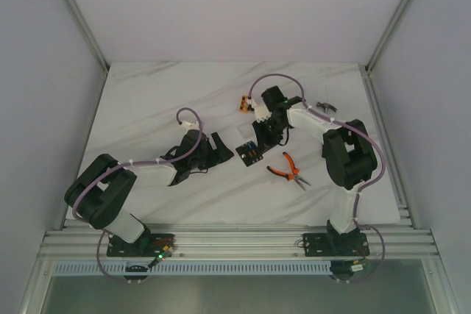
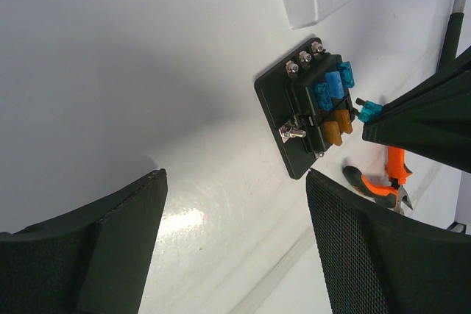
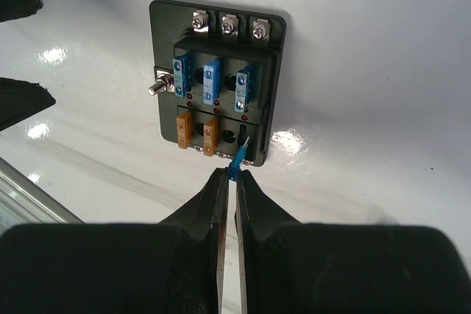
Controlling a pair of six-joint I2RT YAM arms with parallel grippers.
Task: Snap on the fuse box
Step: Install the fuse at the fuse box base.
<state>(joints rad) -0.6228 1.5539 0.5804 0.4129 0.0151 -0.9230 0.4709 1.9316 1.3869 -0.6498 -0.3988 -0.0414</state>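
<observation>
Here, teal fuse (image 3: 237,158) at fuse box (image 3: 224,112)

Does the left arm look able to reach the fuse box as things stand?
Probably yes: the left claw is open, facing the fuse box with nothing between them. The right claw, shut on a blue fuse, occupies the far side.

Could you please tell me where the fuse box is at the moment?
In the top view the fuse box lies near the middle of the table, left of the orange-handled pliers, with the right gripper holding a blue fuse at its edge.
</observation>
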